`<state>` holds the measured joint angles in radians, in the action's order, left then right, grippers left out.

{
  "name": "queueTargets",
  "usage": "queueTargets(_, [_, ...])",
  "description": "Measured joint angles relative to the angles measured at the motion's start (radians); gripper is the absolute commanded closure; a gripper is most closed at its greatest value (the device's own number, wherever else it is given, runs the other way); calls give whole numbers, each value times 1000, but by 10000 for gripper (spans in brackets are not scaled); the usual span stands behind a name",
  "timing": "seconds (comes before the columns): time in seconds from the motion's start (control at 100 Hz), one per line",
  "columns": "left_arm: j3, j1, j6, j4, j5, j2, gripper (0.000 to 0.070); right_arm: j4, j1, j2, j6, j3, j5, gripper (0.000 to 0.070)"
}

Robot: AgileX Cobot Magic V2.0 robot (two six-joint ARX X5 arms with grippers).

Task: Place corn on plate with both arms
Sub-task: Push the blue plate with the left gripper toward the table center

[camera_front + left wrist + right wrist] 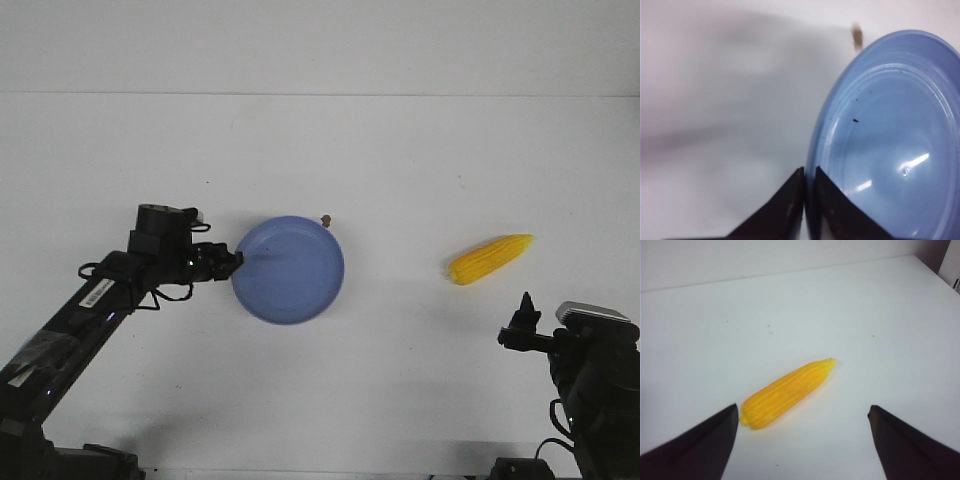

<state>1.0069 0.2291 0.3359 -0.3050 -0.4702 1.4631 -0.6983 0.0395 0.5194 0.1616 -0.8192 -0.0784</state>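
Note:
The blue plate (290,270) is held above the white table, left of centre. My left gripper (236,261) is shut on the plate's left rim; in the left wrist view the two fingers pinch the rim (809,172) of the plate (890,140). The yellow corn (489,258) lies on the table at the right, its tapered tip pointing up-right. My right gripper (524,312) is open and empty, a little nearer the table's front than the corn. In the right wrist view the corn (787,392) lies just ahead of the wide-open fingers, near one fingertip (732,412).
A tiny brown speck (326,218) lies on the table just behind the plate's rim, and shows blurred in the left wrist view (857,36). The table's far edge (320,95) meets a white wall.

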Motion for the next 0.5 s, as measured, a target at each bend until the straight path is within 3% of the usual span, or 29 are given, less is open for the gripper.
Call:
queueTargets(0.25, [-141, 127, 68, 103, 0, -6, 696, 0, 0, 0, 0, 0, 0, 149])
queueTargets(0.5, [-163, 172, 76, 113, 48, -6, 696, 0, 0, 0, 0, 0, 0, 149])
